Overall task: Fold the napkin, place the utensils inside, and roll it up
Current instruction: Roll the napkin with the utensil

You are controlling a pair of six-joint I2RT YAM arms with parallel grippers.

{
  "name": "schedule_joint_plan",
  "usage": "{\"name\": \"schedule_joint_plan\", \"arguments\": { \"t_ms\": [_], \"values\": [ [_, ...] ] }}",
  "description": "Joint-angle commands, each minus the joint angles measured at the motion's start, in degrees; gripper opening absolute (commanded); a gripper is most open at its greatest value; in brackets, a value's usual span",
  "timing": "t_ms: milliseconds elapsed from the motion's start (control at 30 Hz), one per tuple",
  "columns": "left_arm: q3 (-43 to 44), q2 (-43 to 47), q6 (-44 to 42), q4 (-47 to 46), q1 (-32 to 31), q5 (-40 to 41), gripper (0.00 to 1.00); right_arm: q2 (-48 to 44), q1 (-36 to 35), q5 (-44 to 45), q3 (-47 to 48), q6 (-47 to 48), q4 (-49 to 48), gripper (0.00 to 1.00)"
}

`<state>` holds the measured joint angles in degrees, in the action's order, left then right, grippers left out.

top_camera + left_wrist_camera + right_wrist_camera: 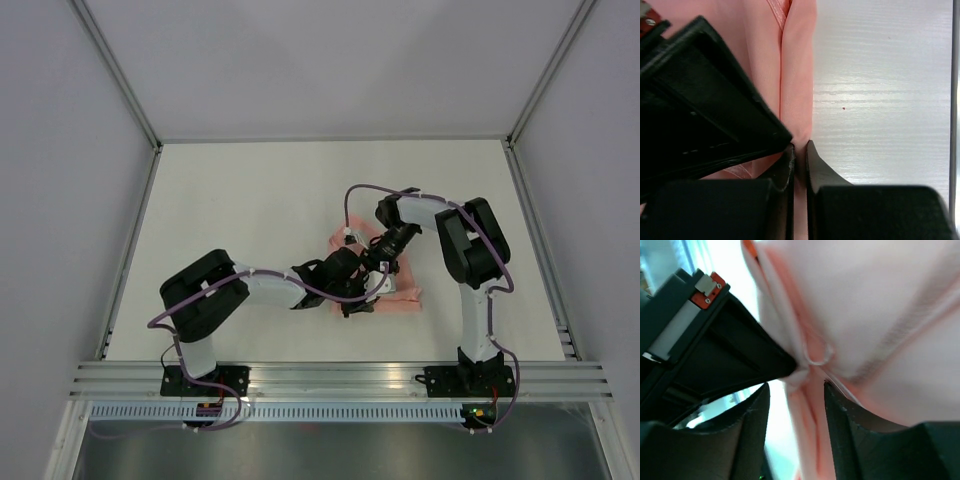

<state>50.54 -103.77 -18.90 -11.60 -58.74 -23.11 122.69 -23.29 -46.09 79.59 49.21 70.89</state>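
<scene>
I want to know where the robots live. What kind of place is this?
Probably a robot lab test cell: left arm and right arm bolted to an aluminium rail, white table walled by plain grey panels, pink napkin.

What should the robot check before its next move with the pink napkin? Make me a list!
1. Grip: the left gripper is shut on a fold of the napkin: ok.
2. The right gripper is open, with cloth between its jaws: ok.
3. Room between the two grippers: not ok, they crowd together.
4. Utensils inside: cannot tell, none visible.
5. Napkin lying on the table: ok.
</scene>
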Motion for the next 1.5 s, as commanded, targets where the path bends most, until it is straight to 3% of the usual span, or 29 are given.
{"name": "schedule_joint_plan", "arguments": {
  "t_ms": [0,200,367,667,867,1100,1467],
  "values": [
    [-0.45,-3.90,4.04,7.90,0.55,-6.06,0.02,-3.25,2.01,2.50,2.14,0.63,-12.36,0.56],
    [1.13,-5.57,6.32,9.57,3.63,-12.04,0.02,-7.82,6.93,-0.05,3.20,-2.45,-14.99,0.57],
    [3.16,-7.76,8.43,10.89,6.35,-19.59,0.02,-13.17,13.09,-3.83,1.89,0.97,-14.03,0.57],
    [8.25,-13.21,11.24,16.78,10.66,-26.10,0.02,-34.43,14.85,-1.12,-17.26,7.83,-21.83,0.62],
    [12.47,-17.26,14.50,20.03,11.89,-27.51,0.02,-48.23,8.80,5.29,-33.24,5.38,-31.59,0.64],
    [16.25,-21.30,17.40,22.05,12.07,-28.65,0.02,-59.93,-8.94,21.37,-48.19,-1.92,-47.77,0.67],
    [17.48,-24.12,20.48,23.20,13.04,-30.32,0.02,-55.47,-18.81,31.49,-53.22,-4.21,-57.27,0.66]
  ]
}}
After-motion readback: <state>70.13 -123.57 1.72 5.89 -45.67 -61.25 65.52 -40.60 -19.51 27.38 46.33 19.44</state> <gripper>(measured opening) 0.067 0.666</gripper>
